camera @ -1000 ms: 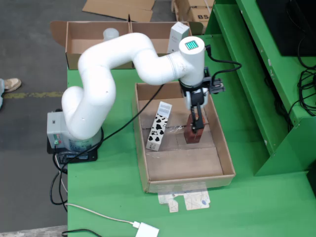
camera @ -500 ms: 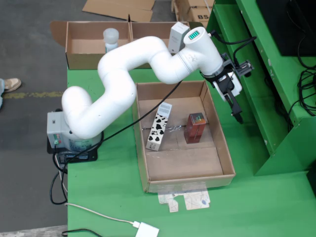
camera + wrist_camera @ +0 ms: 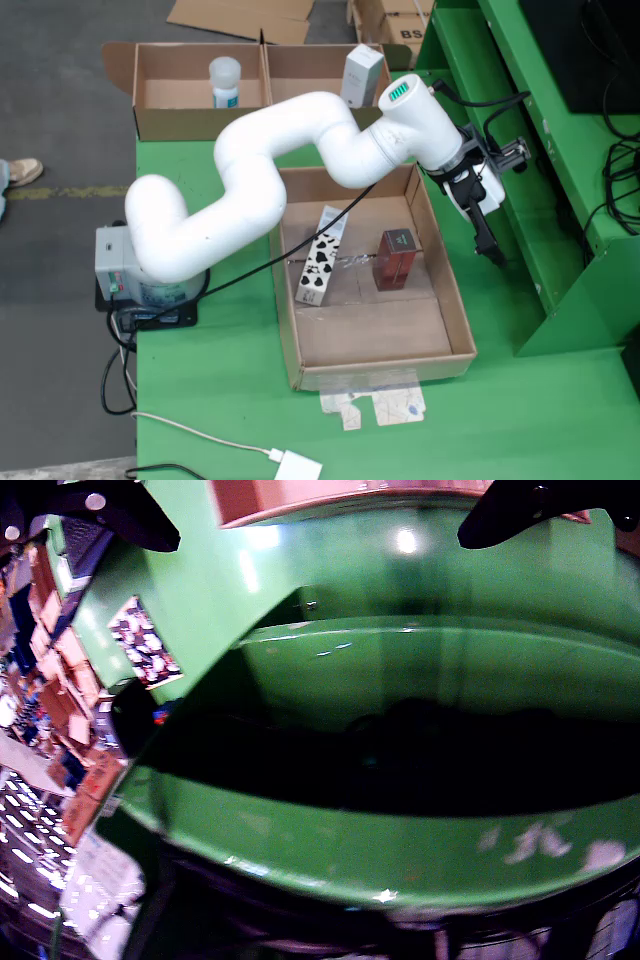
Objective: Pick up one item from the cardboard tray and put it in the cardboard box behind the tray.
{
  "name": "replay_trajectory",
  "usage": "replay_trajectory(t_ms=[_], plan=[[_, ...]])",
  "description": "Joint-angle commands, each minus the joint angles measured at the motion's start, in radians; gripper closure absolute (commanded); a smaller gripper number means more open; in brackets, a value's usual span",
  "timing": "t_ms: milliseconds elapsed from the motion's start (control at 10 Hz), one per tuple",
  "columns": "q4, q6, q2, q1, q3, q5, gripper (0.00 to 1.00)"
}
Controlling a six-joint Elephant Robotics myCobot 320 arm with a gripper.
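A cardboard tray [image 3: 455, 320] lies on the green table. In it are a black-and-white patterned box [image 3: 320, 262] and a dark red box [image 3: 396, 258], with a bit of clear wrap between them. My gripper [image 3: 488, 238] hangs just outside the tray's right wall, to the right of the red box, pointing down at the green surface. In the wrist view the two black fingertips [image 3: 120, 510] stand far apart at the top corners with nothing between them, so the gripper [image 3: 320, 515] is open and empty. The tray's edge [image 3: 330, 495] shows at the top.
Behind the tray stands a two-part cardboard box [image 3: 150, 120] holding a white bottle [image 3: 225, 82] and a white carton [image 3: 361, 75]. A raised green frame [image 3: 560, 200] runs along the right, close to the gripper. Cables and a white adapter [image 3: 298, 466] lie at the front.
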Motion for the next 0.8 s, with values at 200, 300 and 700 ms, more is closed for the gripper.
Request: replay_trajectory(t_ms=[200,300,700], plan=[[-0.524,0.045,0.194,-0.050,0.271,0.454,0.00],[-0.638,0.040,0.236,-0.049,0.271,0.477,0.00],[-0.796,0.040,0.299,-0.049,0.271,0.491,0.00]])
